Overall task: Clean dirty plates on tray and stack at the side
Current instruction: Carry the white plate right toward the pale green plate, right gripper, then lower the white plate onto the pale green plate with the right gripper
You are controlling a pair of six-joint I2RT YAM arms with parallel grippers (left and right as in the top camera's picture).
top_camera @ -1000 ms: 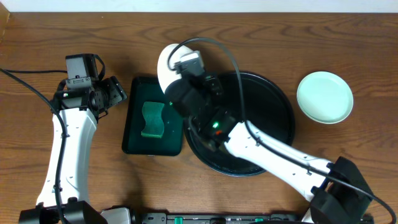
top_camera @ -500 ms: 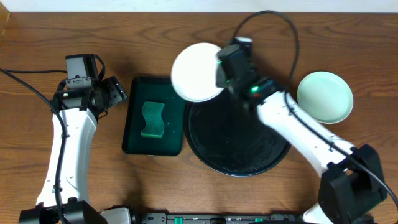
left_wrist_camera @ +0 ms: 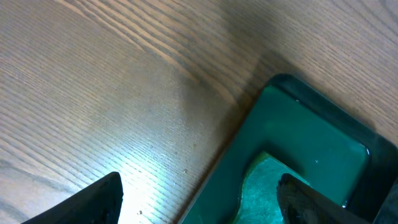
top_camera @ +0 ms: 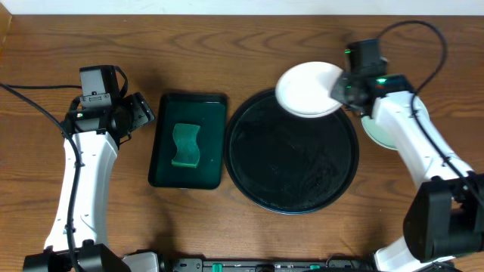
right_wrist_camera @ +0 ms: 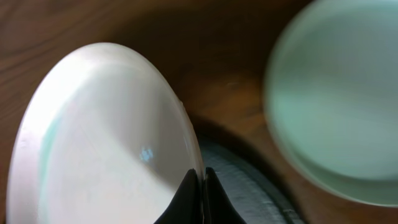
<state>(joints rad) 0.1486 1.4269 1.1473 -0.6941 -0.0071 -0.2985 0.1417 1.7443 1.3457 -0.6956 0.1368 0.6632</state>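
White plate (top_camera: 306,89), black tray (top_camera: 291,166)

mint plate (right_wrist_camera: 336,99): blurred in right wrist view, half hidden under right arm (top_camera: 412,143) overhead | sponge (left_wrist_camera: 264,186): cut by bottom edge

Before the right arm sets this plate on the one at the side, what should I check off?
1. Right gripper shut on the white plate at its rim: ok.
2. White plate's face clean: cannot tell; the wrist view shows a faint spot, perhaps glare.
3. Mint plate at the side bare for stacking: ok as far as it shows; the arm hides part of it from overhead.
4. White plate above the mint plate: not ok; it hangs over the black tray at its far right rim.
5. No plate on the black tray: ok.
6. Left gripper open, away beside the green tray: ok.
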